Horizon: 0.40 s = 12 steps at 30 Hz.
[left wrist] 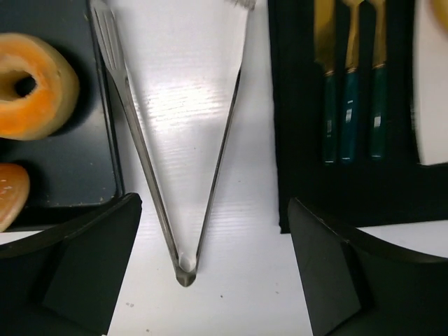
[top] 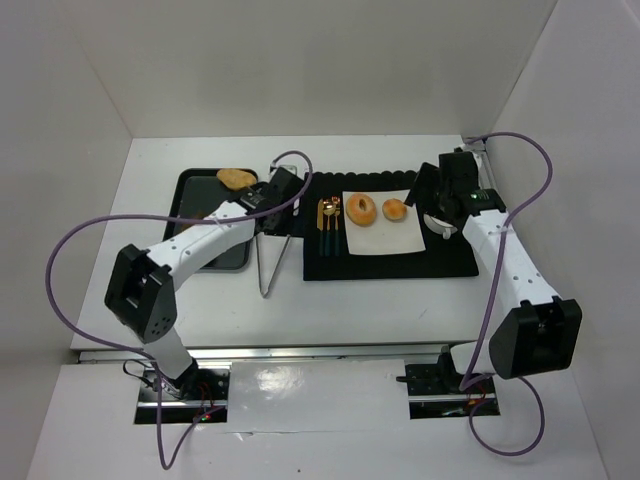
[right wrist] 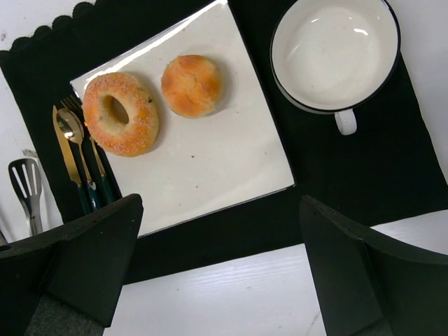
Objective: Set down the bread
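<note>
As the left arm reaches out across the worktop (top: 330, 300), its left fingers (left wrist: 84, 259) stand wide apart, released, with nothing clamped between them. Right below them a pair of metal tongs (left wrist: 183, 266) lies flat on the white surface, hinge end nearest the wrist camera, the two legs fanning away in a V. That hinge sits in the gap between the fingers, touching neither one. Left of the tongs is the dark tray (left wrist: 77, 161), and on it a ring-shaped bread (left wrist: 35, 84) with another golden piece (left wrist: 8, 196) just beside it at the frame edge. From above, one more oval bread (top: 236, 178) shows at the tray's far edge, clear of the arm. Over to the right of the tongs, the black placemat (top: 390, 265) carries gold cutlery with teal handles (left wrist: 350, 105), lined up side by side, and next to that a white square plate (right wrist: 210, 168). On that plate a second ring (right wrist: 120, 113) and a round bun (right wrist: 191, 85) sit next to each other, close but apart. Past the plate, also on the mat, stands a white cup with a dark rim (right wrist: 334, 52), upright. The right fingers (right wrist: 70, 259) hover above this end of the mat, spread open too, gripping nothing at all.
</note>
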Available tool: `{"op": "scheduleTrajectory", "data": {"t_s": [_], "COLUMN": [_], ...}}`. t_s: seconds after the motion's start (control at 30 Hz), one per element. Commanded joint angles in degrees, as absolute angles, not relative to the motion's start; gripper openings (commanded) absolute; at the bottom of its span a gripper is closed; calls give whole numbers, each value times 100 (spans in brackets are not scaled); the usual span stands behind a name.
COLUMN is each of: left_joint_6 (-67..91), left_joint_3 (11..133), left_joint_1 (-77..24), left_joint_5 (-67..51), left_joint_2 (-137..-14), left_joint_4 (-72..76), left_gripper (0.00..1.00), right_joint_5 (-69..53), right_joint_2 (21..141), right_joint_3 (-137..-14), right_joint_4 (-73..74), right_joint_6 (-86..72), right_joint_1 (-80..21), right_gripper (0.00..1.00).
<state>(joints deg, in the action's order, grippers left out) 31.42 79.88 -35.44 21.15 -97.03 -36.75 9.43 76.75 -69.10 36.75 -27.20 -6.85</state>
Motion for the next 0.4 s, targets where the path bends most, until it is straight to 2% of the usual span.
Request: {"op": "scheduleTrajectory", "data": {"t_s": [0.0,0.37], "left_joint_6": [2954,3059], "left_joint_3": [8629,9000], "left_joint_1": [-3524,-3033], "left_joint_5": [2197,1724], "left_joint_2": [-8993,-8262], "left_joint_4": [-4017,-3911], "left_gripper": [99,99], "right_joint_5": [1090,949], "right_joint_2": [7611,7725], "right_joint_3": [-7075,-6820], "right_joint_4": [3656,3454], "right_joint_6": [-2751,-2812], "right_joint_1": [-650,-650], "right_gripper": [100,100]}}
